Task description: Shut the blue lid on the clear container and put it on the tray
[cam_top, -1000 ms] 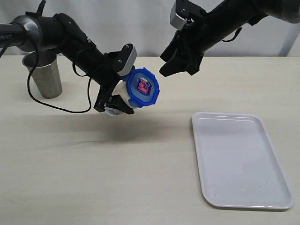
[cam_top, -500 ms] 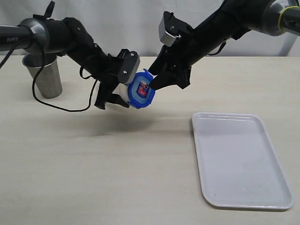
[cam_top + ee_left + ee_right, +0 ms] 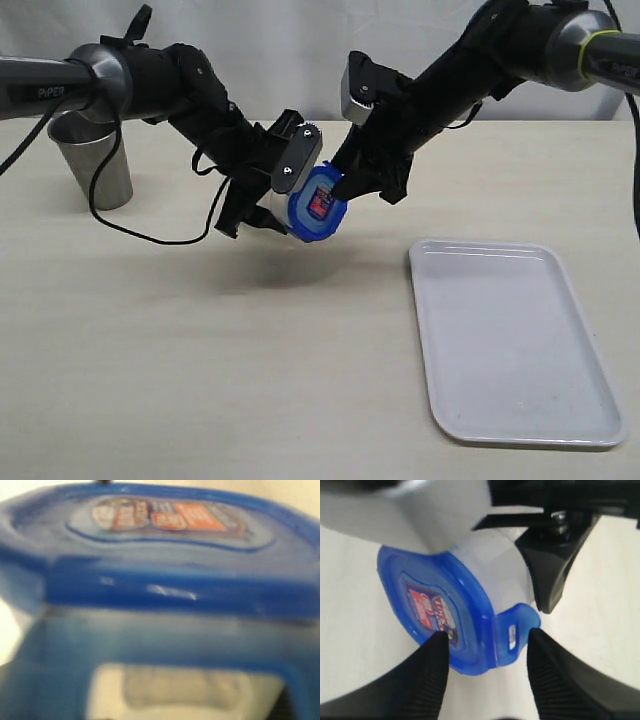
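Note:
The clear container [image 3: 276,212] hangs tilted on its side above the table, with my left gripper [image 3: 255,205] shut on its body. The blue lid [image 3: 317,203] sits on its mouth, sticker side toward my right arm. My right gripper [image 3: 350,186] is open and straddles the lid's edge. In the right wrist view one of its fingers [image 3: 427,672] touches the lid [image 3: 437,612] face, and the other stands just clear of a flipped-out snap tab [image 3: 517,627]. The lid [image 3: 165,545] fills the left wrist view, hiding that gripper's fingers. The white tray [image 3: 510,340] lies flat at the right.
A grey steel cup [image 3: 95,160] stands at the back left, behind my left arm. A black cable [image 3: 140,232] droops from that arm onto the table. The container's shadow falls on the wooden tabletop [image 3: 200,360] below it.
My left arm has carried the container and lid to the right and lower. My right gripper has come down from above to the lid's edge, and its jaws have narrowed a little.

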Controlling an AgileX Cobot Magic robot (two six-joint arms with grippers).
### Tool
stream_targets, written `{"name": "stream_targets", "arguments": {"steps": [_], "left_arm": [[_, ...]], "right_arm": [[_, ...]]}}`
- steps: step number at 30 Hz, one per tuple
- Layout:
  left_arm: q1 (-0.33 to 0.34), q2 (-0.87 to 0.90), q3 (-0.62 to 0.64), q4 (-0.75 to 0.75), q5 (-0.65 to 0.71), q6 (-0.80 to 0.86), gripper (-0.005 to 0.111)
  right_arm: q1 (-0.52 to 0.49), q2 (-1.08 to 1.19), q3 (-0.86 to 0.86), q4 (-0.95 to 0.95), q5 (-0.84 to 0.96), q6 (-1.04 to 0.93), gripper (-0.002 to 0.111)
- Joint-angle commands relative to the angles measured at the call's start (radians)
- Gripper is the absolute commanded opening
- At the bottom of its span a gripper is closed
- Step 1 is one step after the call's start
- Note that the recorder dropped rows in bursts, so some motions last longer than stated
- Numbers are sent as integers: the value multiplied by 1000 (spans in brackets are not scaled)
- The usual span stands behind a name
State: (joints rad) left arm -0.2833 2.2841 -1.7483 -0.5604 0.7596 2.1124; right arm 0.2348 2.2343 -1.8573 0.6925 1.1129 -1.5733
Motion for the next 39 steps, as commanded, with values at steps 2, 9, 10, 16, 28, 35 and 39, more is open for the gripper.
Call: {"name": "stream_targets", "arguments": {"steps": [2, 9, 10, 16, 28, 35, 39], "left_arm": [[-2, -21, 0, -19, -1, 26, 0], [-2, -21, 0, -27, 5, 26, 0], [-2, -21, 0, -27, 5, 26, 0], [-2, -21, 0, -80, 3, 26, 0], [-2, -21, 0, -169, -16, 26, 0], [30, -21, 0, -311, 41, -99, 0], [66, -21, 0, -331, 58, -270, 0]], "right_arm": [[-5, 1, 3, 32, 25, -6, 47], [0, 1, 3, 111, 91, -65, 47], [0, 1, 3, 111, 94, -65, 46], [0, 3, 3, 109, 108, -44, 30], [0, 9, 3, 109, 108, -15, 4], [-37, -4, -14, 89, -79, 293, 10], [-51, -1, -14, 66, -111, 412, 30]]}}
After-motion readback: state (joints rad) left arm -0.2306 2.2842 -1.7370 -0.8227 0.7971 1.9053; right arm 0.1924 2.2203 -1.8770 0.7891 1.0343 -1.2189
